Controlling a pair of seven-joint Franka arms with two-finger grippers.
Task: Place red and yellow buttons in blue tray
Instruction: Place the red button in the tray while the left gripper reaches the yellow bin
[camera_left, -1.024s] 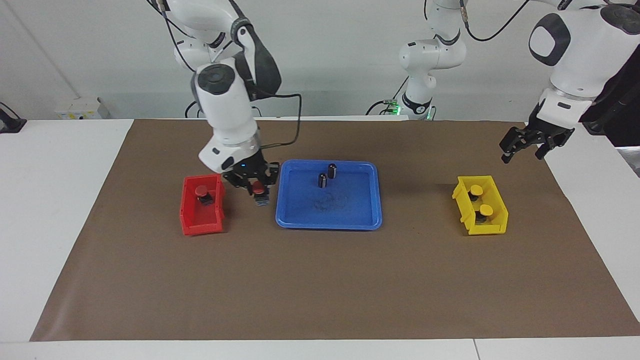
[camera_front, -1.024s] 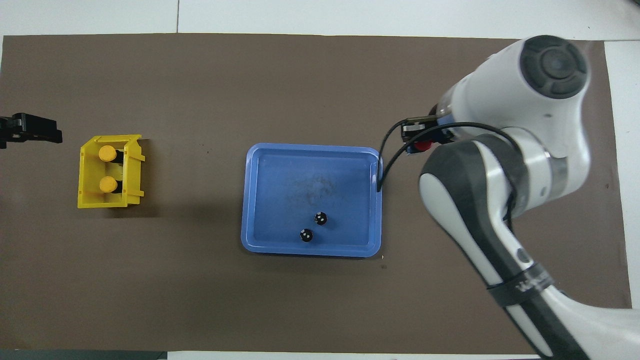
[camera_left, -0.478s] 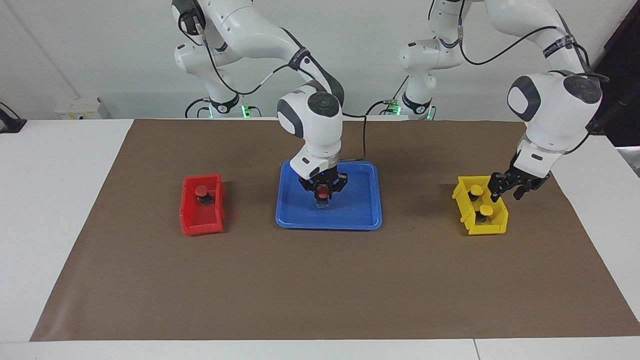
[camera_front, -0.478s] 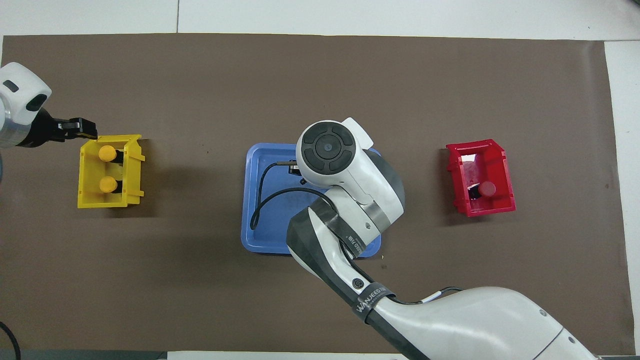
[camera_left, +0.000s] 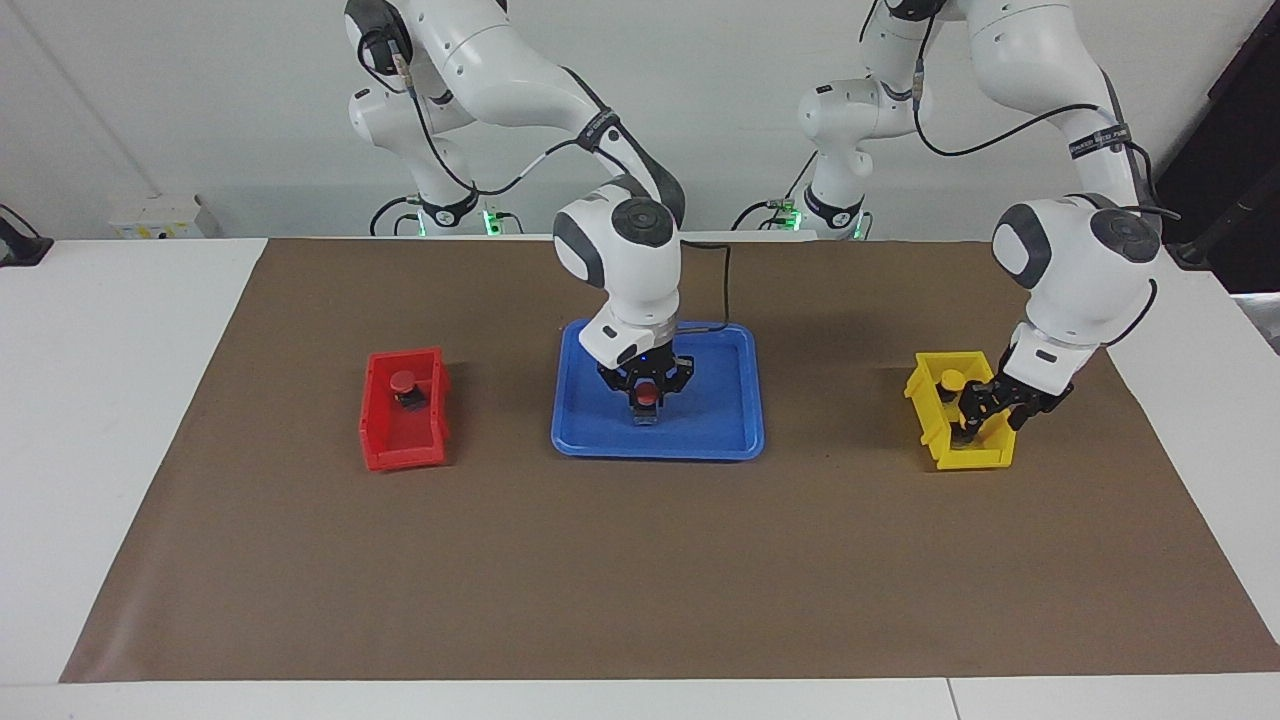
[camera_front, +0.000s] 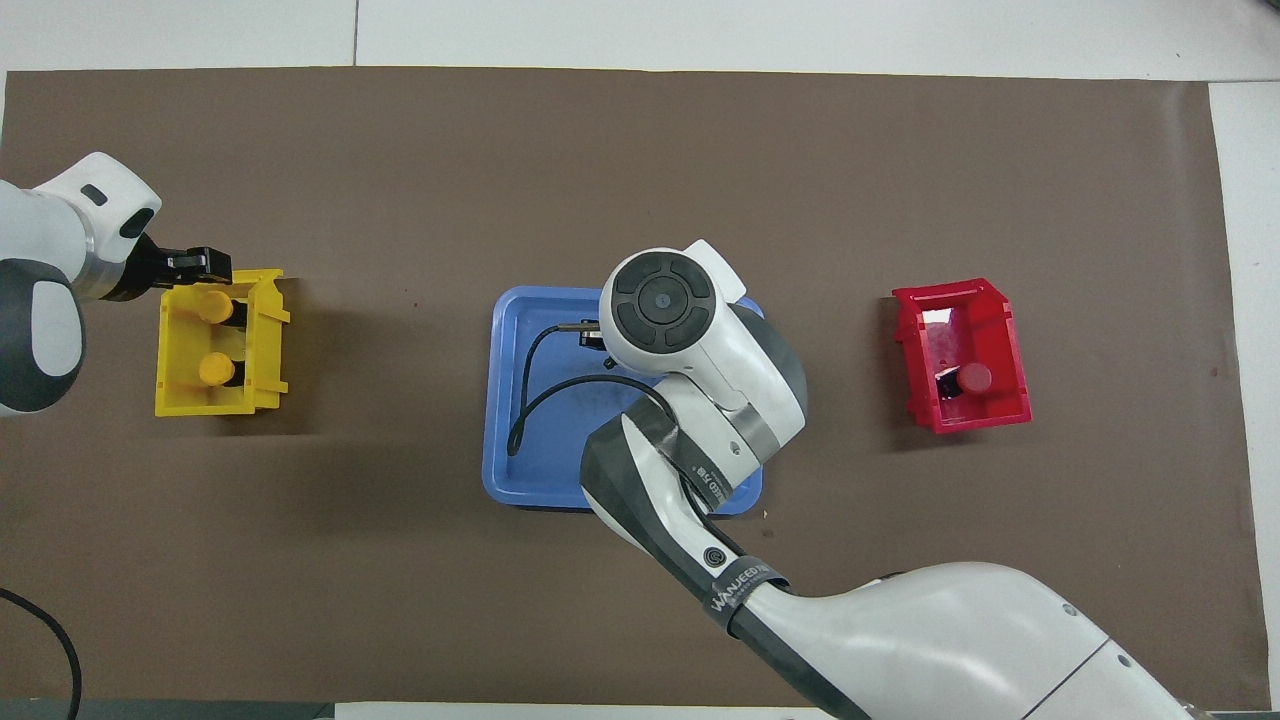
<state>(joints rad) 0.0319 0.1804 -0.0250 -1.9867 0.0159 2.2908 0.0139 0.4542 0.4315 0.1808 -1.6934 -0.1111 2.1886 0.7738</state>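
You see the right arm's jaws low in the flat blue plastic tray (camera_left: 720, 430), flanking a red-capped push button (camera_left: 648, 393); pinching or released, you cannot tell. Seen from overhead, a second red button (camera_front: 975, 377) sits in the red plastic bin (camera_front: 960, 420) at the tray's three o'clock. At nine o'clock, the left arm's jaws hang over the yellow plastic bin (camera_front: 175, 400), which holds two yellow-capped buttons (camera_front: 212, 307); you cannot tell how far the jaws are spread.

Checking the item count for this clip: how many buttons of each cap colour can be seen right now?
Red buttons: 2
Yellow buttons: 2
Total: 4
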